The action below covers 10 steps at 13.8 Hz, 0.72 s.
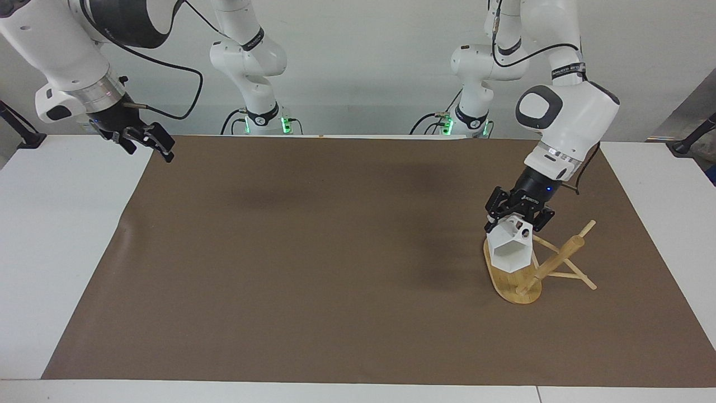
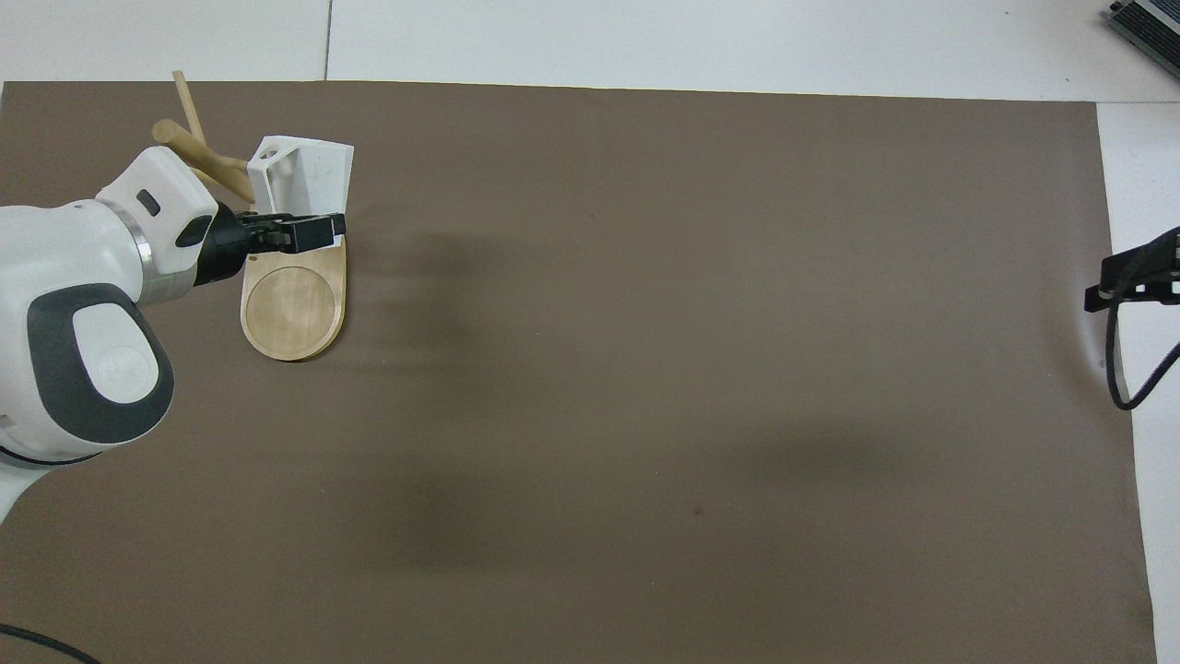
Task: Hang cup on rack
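Observation:
The white faceted cup (image 1: pixel 510 252) hangs from my left gripper (image 1: pixel 516 223), which is closed around its body. The cup's open mouth faces away from the robots. It is low over the oval base of the bamboo rack (image 1: pixel 506 282), right beside the thick post (image 1: pixel 554 264) and its thin pegs. I cannot tell whether the cup touches a peg. In the overhead view the cup (image 2: pixel 309 171) sits over the base's end by the post (image 2: pixel 198 152), with the left gripper (image 2: pixel 318 231) over the rack base (image 2: pixel 293 309). My right gripper (image 1: pixel 150 146) is open and empty, raised over the mat's corner at the right arm's end.
A brown mat (image 1: pixel 335 268) covers most of the white table (image 1: pixel 61 235). The right gripper (image 2: pixel 1129 277) shows at the mat's edge in the overhead view, with a loose black cable hanging from it.

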Available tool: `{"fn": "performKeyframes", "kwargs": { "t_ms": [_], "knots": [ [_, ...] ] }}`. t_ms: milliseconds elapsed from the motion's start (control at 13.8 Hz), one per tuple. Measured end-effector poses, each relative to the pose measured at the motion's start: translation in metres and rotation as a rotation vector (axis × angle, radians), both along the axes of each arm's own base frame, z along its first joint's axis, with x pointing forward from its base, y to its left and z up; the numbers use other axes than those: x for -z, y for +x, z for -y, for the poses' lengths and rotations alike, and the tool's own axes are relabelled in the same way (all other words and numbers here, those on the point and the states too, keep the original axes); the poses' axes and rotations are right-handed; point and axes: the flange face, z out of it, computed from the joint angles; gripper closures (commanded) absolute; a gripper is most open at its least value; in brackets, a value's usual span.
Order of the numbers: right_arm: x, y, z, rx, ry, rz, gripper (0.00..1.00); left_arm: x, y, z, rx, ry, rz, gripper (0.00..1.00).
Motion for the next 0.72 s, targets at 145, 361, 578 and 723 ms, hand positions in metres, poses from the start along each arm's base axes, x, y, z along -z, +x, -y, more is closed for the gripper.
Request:
{"fn": "performKeyframes", "kwargs": {
  "t_ms": [145,361,578,723],
  "knots": [
    [0.0,0.002,-0.006,-0.01,-0.001,0.008,0.0,0.004,0.002,0.0,-0.006,0.002,0.0,1.0],
    [-0.002,0.005,-0.008,-0.016,-0.005,0.034,0.0,0.005,0.003,-0.007,-0.021,0.004,-0.003,1.0],
    [-0.009,0.004,-0.018,-0.072,-0.001,0.051,0.0,0.005,0.004,-0.015,-0.032,0.007,-0.003,1.0],
    [-0.016,0.002,-0.032,-0.098,-0.001,0.063,0.0,0.005,0.004,-0.013,-0.038,0.002,-0.007,1.0]
  ]
}}
